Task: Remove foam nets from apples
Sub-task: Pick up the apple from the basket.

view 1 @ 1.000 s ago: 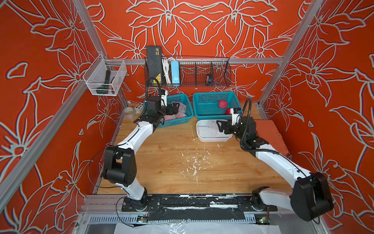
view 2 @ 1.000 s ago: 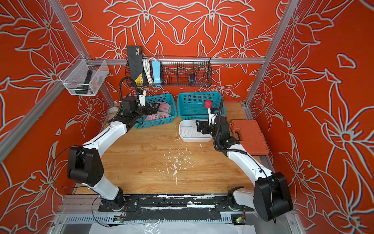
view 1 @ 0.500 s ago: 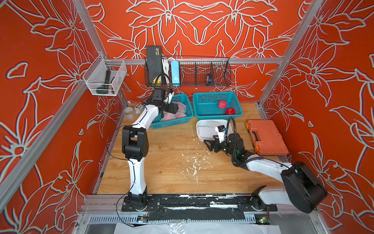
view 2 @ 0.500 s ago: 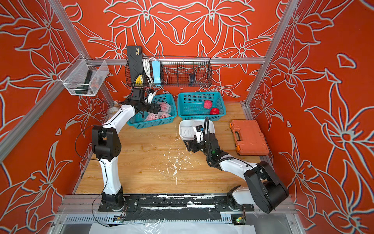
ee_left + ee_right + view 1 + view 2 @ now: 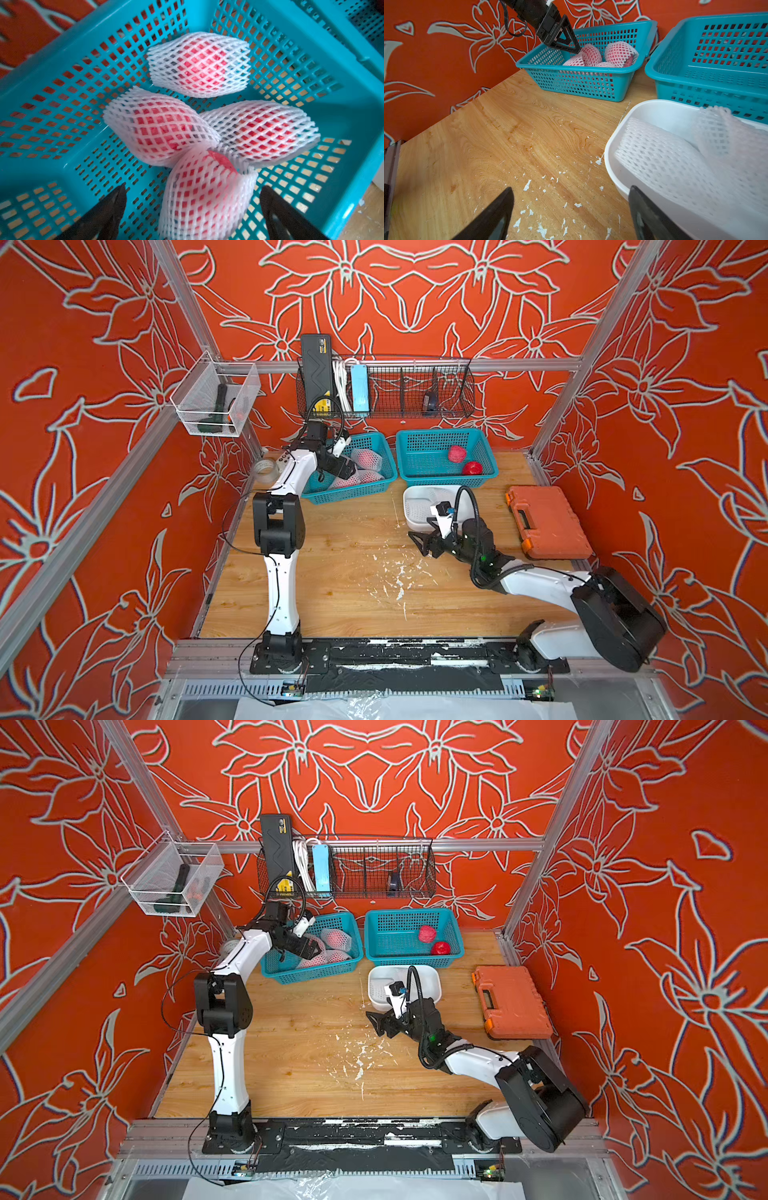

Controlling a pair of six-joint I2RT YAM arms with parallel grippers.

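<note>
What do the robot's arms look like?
The left arm and right arm have white tube-shaped links and chunky black joints. Thin black cables loop beside them. Each ends in black, pointed, triangle-shaped jaws. A small green light glows on the right arm.

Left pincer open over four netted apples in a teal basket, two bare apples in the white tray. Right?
No. The two bare apples lie in the other teal basket, seen in both top views; the white tray holds only empty foam nets in the right wrist view. The left pincer is open over four netted apples.
</note>
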